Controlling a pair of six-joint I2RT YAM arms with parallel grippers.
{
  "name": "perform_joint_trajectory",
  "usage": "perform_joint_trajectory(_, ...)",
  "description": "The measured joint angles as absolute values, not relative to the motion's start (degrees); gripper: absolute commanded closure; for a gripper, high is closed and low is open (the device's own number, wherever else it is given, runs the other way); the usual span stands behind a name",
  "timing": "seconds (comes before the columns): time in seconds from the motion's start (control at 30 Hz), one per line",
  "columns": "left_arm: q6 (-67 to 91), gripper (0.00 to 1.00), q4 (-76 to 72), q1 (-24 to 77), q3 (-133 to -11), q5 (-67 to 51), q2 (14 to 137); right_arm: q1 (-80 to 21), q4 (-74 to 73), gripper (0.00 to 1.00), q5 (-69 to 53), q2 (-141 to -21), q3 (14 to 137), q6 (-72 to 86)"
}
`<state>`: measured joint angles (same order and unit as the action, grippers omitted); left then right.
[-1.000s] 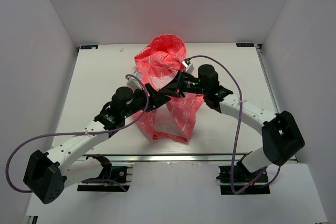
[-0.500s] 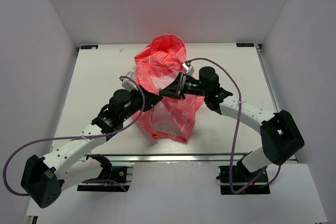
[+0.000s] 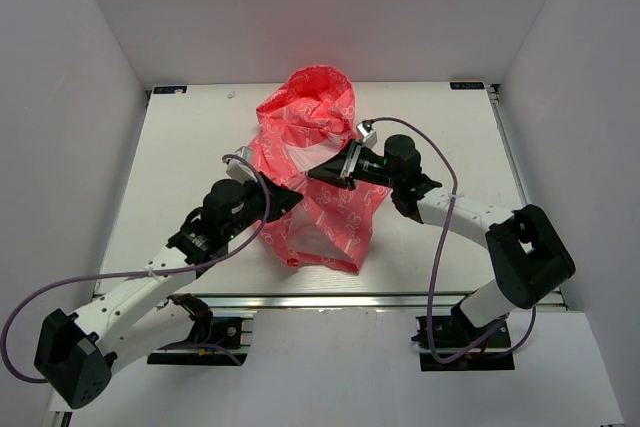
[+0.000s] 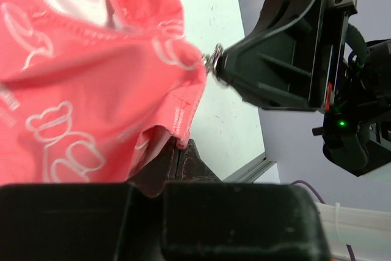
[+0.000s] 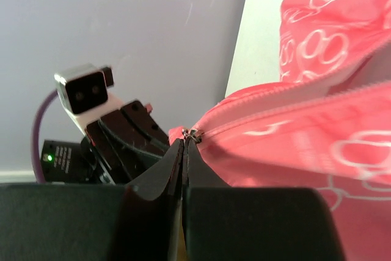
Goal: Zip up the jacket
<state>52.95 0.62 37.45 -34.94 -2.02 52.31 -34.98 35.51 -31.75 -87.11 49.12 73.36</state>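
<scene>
The coral-pink jacket (image 3: 315, 162) with its white print lies crumpled mid-table, hood toward the back. My left gripper (image 3: 292, 197) is shut on the jacket's lower front edge (image 4: 181, 128), and the fabric is pulled taut from the jaws. My right gripper (image 3: 318, 174) is shut on the metal zipper pull (image 5: 194, 132) at the low end of the zipper (image 5: 287, 99). In the left wrist view, the left gripper (image 4: 179, 148) pinches a fabric corner, with the zipper pull (image 4: 214, 60) at the right gripper's tips just above. The right gripper (image 5: 185, 142) faces the left one closely.
The white table (image 3: 180, 157) is walled in by grey panels on three sides. A metal rail (image 3: 330, 300) runs along the near edge. Purple cables (image 3: 60, 287) loop off both arms. The left wrist camera housing (image 5: 84, 91) sits close in front of the right gripper.
The left gripper has shut on the jacket's lower edge, having been open a second ago. The left arm has swung slightly left and nearer. The right gripper has edged right, still holding the pull.
</scene>
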Motion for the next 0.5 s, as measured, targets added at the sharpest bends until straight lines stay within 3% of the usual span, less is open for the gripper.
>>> perform_joint_trajectory(0.5, 52.2, 1.0, 11.3, 37.1, -33.4, -6.1, 45.7, -33.6, 34.5, 1.0, -20.1, -89.4, 51.0, 68.0)
